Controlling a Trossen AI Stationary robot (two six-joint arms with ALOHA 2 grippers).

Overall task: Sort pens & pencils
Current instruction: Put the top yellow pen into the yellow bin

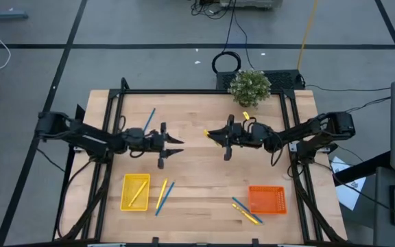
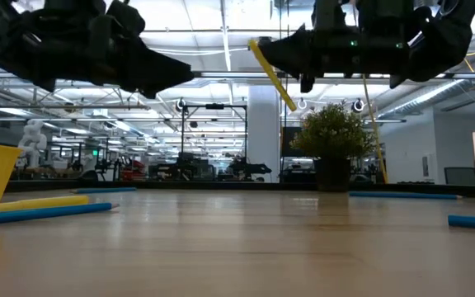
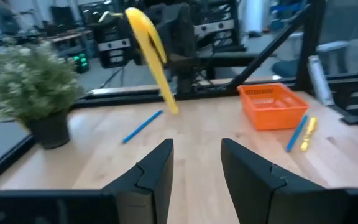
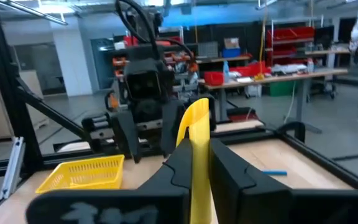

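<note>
We find the right gripper (image 1: 213, 134) raised over mid-table, its fingers clamped on a yellow pen (image 2: 272, 76) that slants down from them; we judge it lifted clear for carriage to the yellow basket (image 1: 135, 191), which lies beyond and below the facing left gripper (image 1: 177, 142); that one hangs empty, fingers apart, directly opposite, perhaps for a handover; loose pencils (image 1: 149, 120) and further pens lie nearer the orange basket (image 1: 267, 200).

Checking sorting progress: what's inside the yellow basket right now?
The high view shows one yellow pen lying diagonally inside the yellow basket. No pencil shows in it. In the right wrist view the basket's mesh wall hides its floor.
</note>
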